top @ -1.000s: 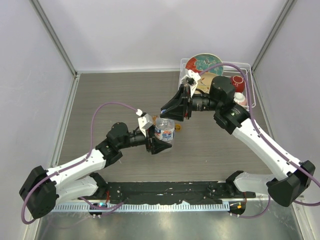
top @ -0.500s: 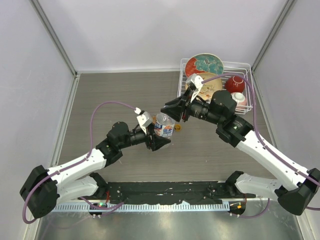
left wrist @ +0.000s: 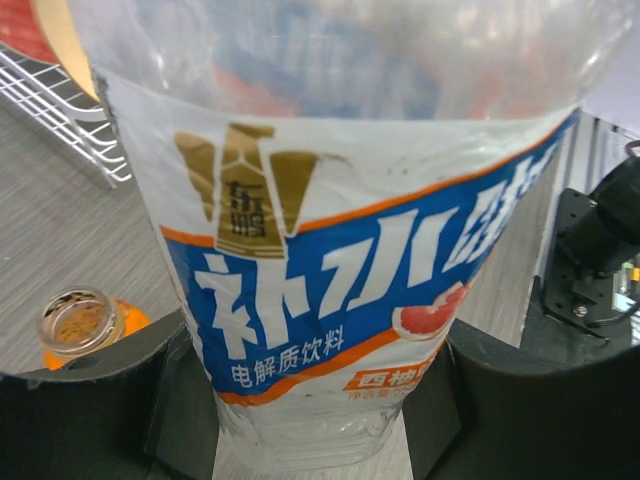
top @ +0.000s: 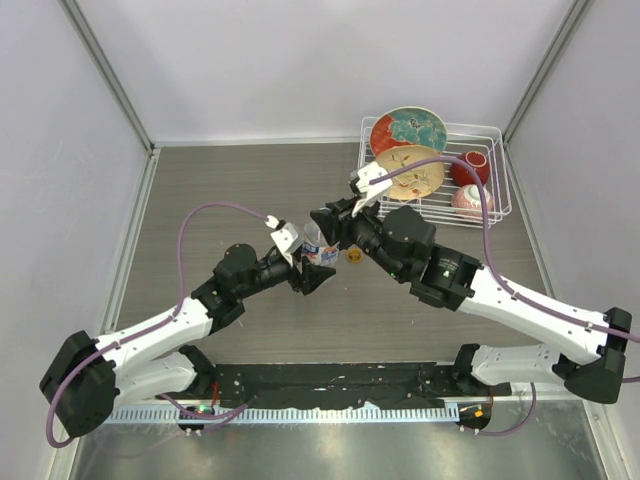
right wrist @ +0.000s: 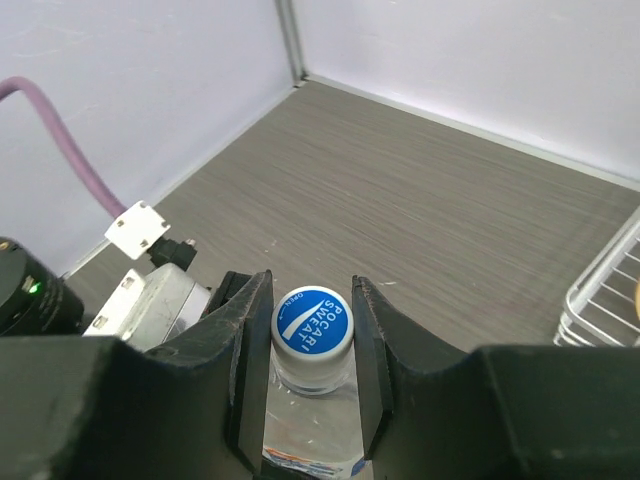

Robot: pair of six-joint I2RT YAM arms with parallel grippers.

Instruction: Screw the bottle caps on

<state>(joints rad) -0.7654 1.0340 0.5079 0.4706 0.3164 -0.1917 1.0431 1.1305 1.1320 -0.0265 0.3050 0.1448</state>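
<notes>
Cap: the blue-topped cap [right wrist: 311,322] sat on the neck of the water bottle [left wrist: 340,300], at the middle of the top view.
Right jaws: one stood on each side of the cap, nearly closed; whether they pressed on it could not be told.
Left jaws: clamped on the water bottle's labelled body.
Second bottle: the orange bottle [left wrist: 82,325] stood open-mouthed on the worktop [top: 220,190], just beside the water bottle.

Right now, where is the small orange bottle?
In the top view, the orange bottle stands on the table, just right of the water bottle; the left wrist view shows it uncapped, at lower left.
</notes>
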